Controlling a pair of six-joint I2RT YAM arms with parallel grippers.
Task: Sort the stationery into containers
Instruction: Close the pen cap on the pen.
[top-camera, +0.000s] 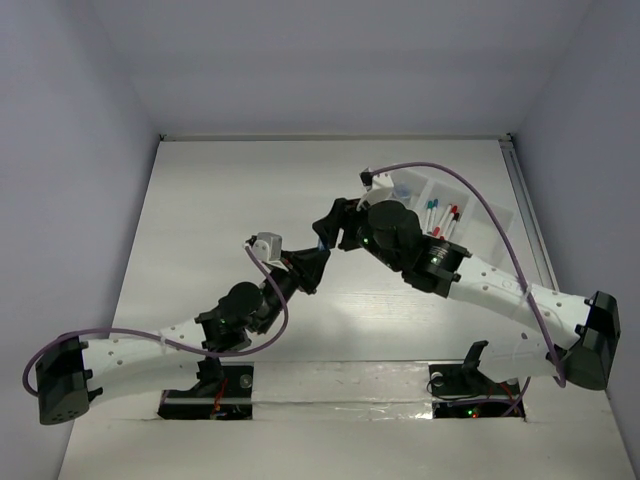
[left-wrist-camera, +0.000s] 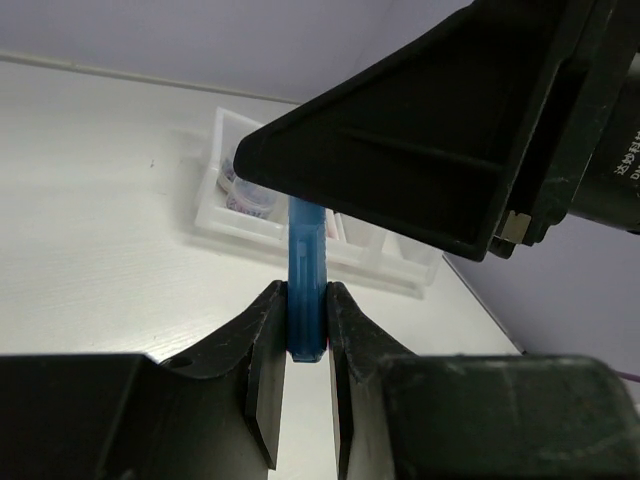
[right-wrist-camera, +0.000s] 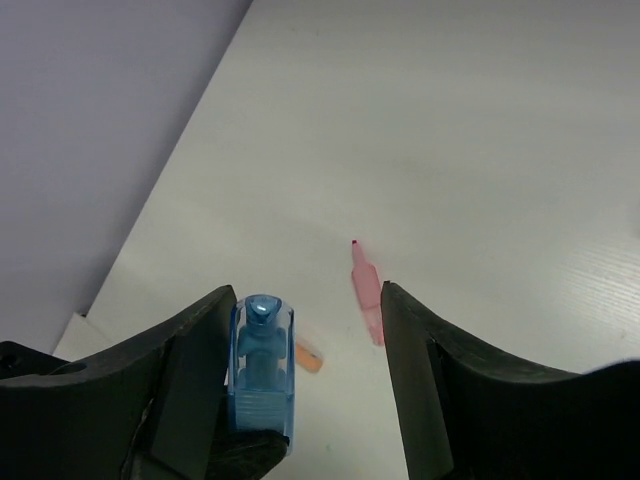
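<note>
Left pincer (left-wrist-camera: 305, 300) clamped on the blue piece (left-wrist-camera: 305, 250). I read the right pincer (right-wrist-camera: 305, 295) as apart, straddling its top. Pink piece (right-wrist-camera: 367, 300) lies on the table (right-wrist-camera: 450, 120).

Plain white table (top-camera: 220, 250). Divided tray (left-wrist-camera: 225, 228) sits on it, upper right in the top view; pink piece (right-wrist-camera: 367, 295) and orange piece (right-wrist-camera: 310, 357) lie lower-middle in the right wrist view.

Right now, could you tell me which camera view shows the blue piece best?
The left wrist view: the blue piece is clamped between the fingers of the left gripper. The right wrist view shows mostly its top end, beside one finger of the open right gripper. The top view shows barely a sliver.
</note>
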